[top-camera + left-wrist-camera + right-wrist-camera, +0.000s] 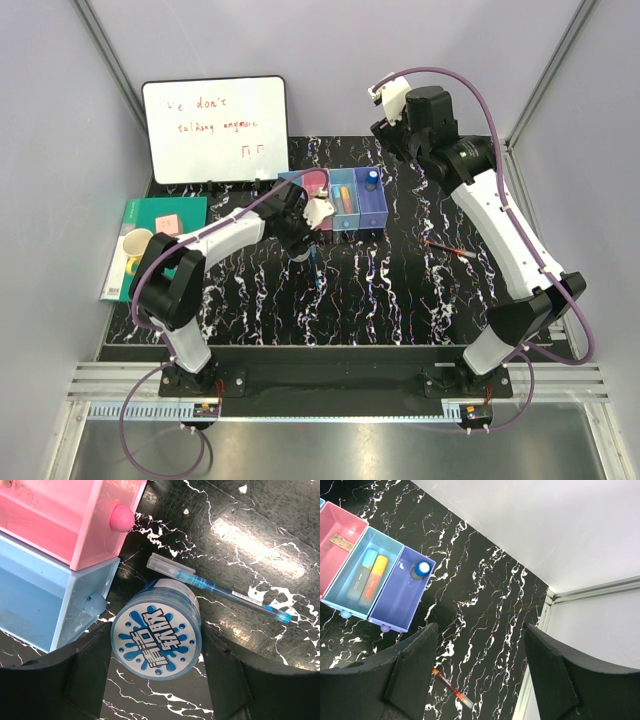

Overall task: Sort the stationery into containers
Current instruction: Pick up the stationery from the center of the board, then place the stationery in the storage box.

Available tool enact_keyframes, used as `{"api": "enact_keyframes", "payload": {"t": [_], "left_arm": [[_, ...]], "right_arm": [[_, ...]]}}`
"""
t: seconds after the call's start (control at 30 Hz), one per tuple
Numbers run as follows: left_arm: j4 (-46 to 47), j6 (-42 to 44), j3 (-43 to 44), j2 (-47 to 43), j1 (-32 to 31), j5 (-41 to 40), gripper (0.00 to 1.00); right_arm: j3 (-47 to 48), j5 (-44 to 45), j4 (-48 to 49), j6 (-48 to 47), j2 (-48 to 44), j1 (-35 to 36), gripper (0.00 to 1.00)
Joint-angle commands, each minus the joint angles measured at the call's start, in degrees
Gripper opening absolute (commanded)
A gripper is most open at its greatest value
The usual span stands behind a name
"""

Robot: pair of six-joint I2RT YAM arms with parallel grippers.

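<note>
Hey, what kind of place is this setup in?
Probably a robot test cell in a lab, staged like a desk: plain grey walls enclose a marble-pattern table, two arms are bolted to a metal rail, and a whiteboard stands at the back, left of the bins.
</note>
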Motion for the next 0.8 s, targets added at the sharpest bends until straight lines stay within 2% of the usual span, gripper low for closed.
{"api": "enact_keyframes", "payload": {"t": [0.0,0.07,0.1,0.5,0.77], "left_arm": [[0.2,0.4,1.5,0.5,0.3,2.6,0.13],[-0.2,0.4,1.5,0.3,0.4,3.1,0.01],[-0.3,0.4,1.5,0.2,0.4,3.2,0.0],[-6.3,-2.4,12.9,-6.7,0.5,5.8,0.0],[-3.8,-2.4,21.3,-2.6,1.5,4.7,0.0]], "right_arm": [[1.6,-0.5,0.0,0.6,-0.6,0.0,0.75],[1.6,-0.6,0.0,0.7,-0.7,0.0,0.76],[1.6,-0.6,0.0,0.7,-0.8,0.0,0.76],[1.1,-0.4,0.1,0.6,-1.2,-0.1,0.76],[0.5,-0.5,0.0,0.0,-1.3,0.0,0.77]]}}
